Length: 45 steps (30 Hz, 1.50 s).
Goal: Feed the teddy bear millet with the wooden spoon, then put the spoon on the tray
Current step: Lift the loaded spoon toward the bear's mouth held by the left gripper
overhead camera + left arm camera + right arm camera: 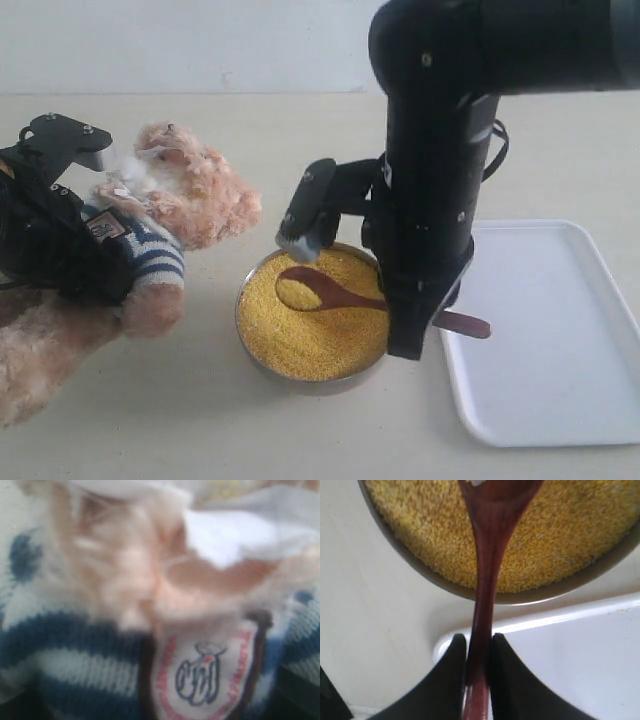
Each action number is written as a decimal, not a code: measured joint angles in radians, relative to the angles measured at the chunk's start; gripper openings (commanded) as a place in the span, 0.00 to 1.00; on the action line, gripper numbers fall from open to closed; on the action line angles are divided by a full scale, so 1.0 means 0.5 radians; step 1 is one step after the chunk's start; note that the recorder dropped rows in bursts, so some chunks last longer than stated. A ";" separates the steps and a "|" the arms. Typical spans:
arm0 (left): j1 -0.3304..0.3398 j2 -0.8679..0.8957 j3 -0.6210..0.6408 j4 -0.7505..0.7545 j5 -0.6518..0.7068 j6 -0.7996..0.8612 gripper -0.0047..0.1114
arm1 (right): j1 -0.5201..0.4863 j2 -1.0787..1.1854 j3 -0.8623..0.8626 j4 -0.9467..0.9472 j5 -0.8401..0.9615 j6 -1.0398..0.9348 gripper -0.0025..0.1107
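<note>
The right pincer (479, 645) is squeezing the thin handle of the wooden spoon (487, 555), with one black finger (451, 680) pressing on each side. In the exterior view the right pincer (408, 322) is pointing down beside the metal bowl (300, 383). The round end of the wooden spoon (318, 290) is held above the millet (310, 345), and a few yellow grains are sitting inside it. The far end of the handle is sticking out over the edge of the tray (560, 340). The white tray is sitting on the counter (300, 140) just beside the bowl.

The teddy bear (190, 195) is leaning on the other side of the bowl, with its fluffy head tipping toward the millet. The left pincer (95, 250) is pushing against the bear's striped shirt and gripping the bear. The left wrist view is showing only blurry fur, blue and white stripes and the shield badge (205, 677) on the teddy bear (130, 580)
</note>
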 measured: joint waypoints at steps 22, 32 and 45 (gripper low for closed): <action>0.000 0.000 0.000 0.000 0.000 0.003 0.07 | -0.156 0.130 -0.521 0.787 0.066 0.550 0.02; 0.000 0.000 0.000 0.000 -0.053 0.005 0.07 | -0.156 0.234 -0.582 1.021 0.074 0.562 0.02; 0.000 0.000 0.000 0.000 -0.067 0.008 0.07 | -0.129 0.412 -0.798 1.137 0.074 0.619 0.02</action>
